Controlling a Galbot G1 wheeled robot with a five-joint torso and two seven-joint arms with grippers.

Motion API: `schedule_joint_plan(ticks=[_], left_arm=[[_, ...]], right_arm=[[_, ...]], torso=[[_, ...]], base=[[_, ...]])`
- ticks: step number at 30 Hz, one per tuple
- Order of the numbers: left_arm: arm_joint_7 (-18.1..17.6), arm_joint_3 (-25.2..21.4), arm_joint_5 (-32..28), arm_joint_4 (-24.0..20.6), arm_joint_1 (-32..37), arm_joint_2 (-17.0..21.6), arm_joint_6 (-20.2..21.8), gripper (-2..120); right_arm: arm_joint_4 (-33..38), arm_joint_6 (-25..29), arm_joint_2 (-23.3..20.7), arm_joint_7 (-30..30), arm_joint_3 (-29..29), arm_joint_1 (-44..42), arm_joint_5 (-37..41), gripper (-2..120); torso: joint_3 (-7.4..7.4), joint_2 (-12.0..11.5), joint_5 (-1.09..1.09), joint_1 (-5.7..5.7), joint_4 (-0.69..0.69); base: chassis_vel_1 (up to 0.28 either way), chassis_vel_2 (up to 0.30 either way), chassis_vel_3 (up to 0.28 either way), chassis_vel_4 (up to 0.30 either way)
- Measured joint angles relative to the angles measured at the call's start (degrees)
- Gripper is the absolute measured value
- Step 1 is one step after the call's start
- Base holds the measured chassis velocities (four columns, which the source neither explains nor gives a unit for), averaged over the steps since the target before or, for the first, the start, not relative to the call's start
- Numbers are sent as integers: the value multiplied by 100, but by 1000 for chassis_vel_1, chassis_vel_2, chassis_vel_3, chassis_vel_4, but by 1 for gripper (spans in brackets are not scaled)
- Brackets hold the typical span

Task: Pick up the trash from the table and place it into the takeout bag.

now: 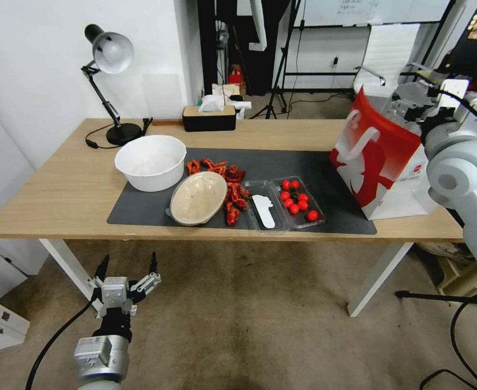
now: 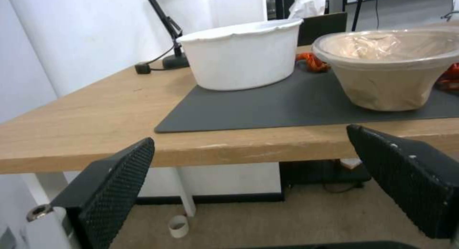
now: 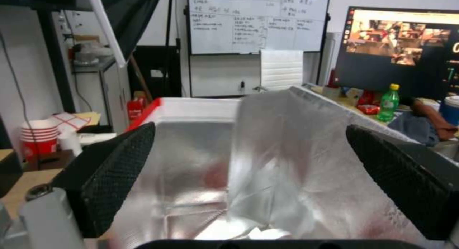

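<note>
Takeout bag (image 1: pixel 376 162): upright at table (image 1: pixel 59 189) right end. Right gripper (image 3: pixel 249 163) spread wide above its foil mouth. Left gripper (image 1: pixel 127 271) wide, below table edge.

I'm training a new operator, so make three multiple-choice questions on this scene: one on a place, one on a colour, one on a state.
1. Where is the takeout bag?
A. at the table's right end
B. on the floor
C. beside the lamp

2. What colour is the mat?
A. green
B. dark grey
C. yellow

3. How is the left end effector?
A. shut on a bowl
B. shut, empty
C. open, empty

Answers: 1 A, the head view shows it standing there. 2 B, it is dark grey under the beige bowl. 3 C, its fingers stand apart below the table edge.
</note>
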Motion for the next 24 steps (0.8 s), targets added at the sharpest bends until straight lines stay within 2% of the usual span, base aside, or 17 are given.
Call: schedule_joint_plan(ticks=[7, 10, 13, 21, 23, 24], left_arm=[[0, 11, 0, 0, -40, -16, 2, 100], [0, 13, 20, 25, -51, -25, 2, 100], [0, 19, 25, 32, -52, -33, 1, 100], [4, 47, 54, 52, -50, -65, -31, 100], [6, 49, 58, 61, -42, -66, -53, 100], [7, 50, 59, 64, -35, -65, -66, 100]], right_arm=[[502, 2, 3, -253, 101, -331, -10, 100], [885, 3, -16, -742, 176, -609, -56, 100], [976, 3, -16, -862, 199, -712, -81, 100], [1515, 185, 123, -1372, 558, -1745, -414, 100], [1701, 1032, 257, -1522, 622, -2204, -637, 100], [1891, 1977, 493, -1597, 626, -2654, -956, 100]], torso=[[0, 0, 0, 0, -1], [0, 0, 0, 0, 0], [0, 0, 0, 0, 0], [0, 0, 0, 0, 0], [0, 0, 1, 0, -1], [-1, 0, -1, 0, 1]], base=[[0, 0, 0, 0], [0, 0, 0, 0], [0, 0, 0, 0], [0, 0, 0, 0], [0, 0, 0, 0], [0, 0, 0, 0]])
